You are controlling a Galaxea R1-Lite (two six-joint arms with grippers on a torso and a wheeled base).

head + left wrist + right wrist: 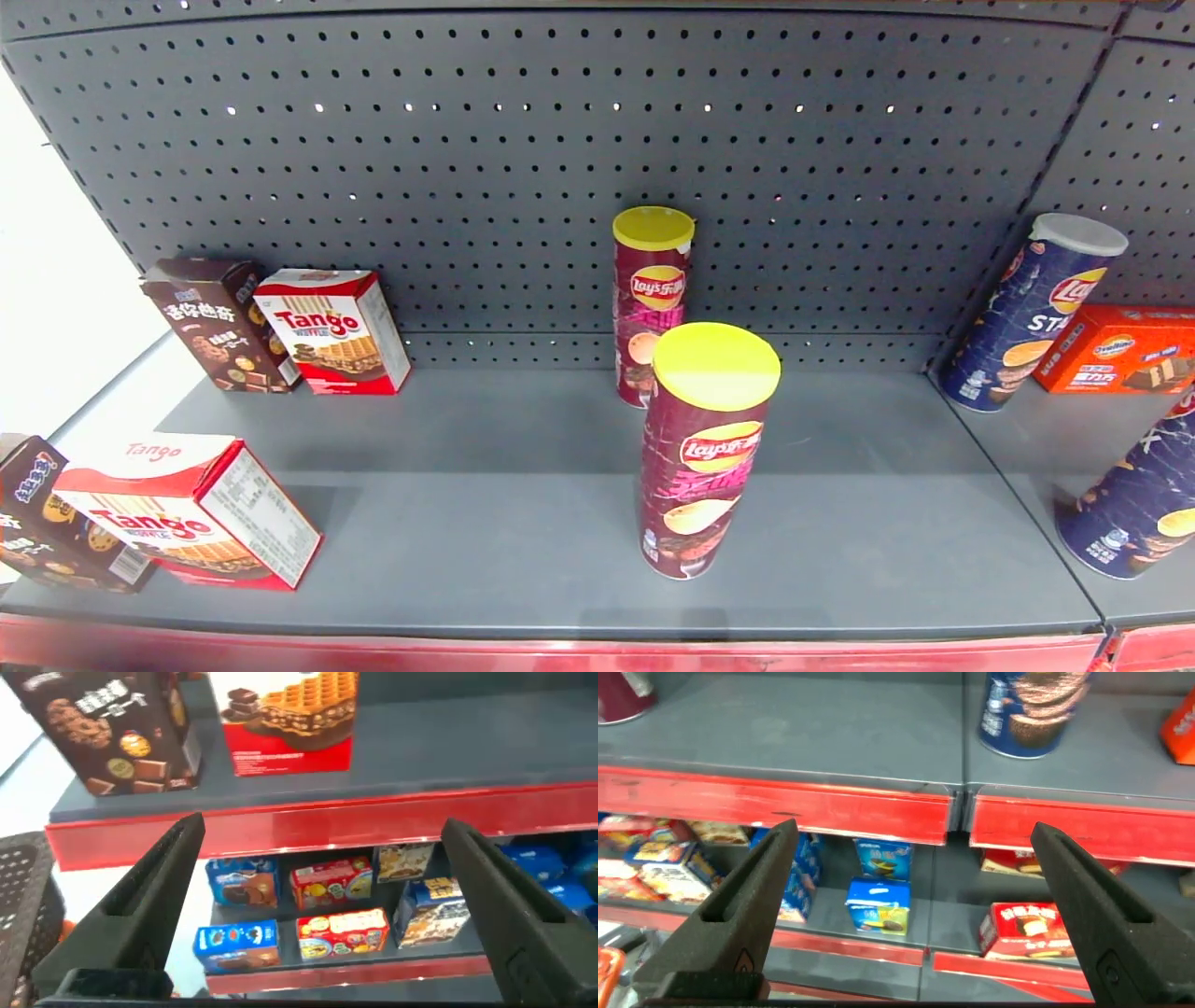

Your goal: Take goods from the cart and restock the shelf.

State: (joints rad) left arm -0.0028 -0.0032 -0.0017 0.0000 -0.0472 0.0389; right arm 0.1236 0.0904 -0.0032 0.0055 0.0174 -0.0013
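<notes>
The shelf (467, 523) and its perforated back panel (467, 140) look like painted metal, matt dark grey and smooth. The red front strip (560, 653) has a slight sheen. The front chip can (695, 485) and the rear chip can (649, 317) wear glossy printed wraps under smooth yellow plastic lids. The wafer box (187, 518) is printed cardboard with a soft gloss. The left end effector (322, 826) and right end effector (915, 829) look like matt black plastic.
</notes>
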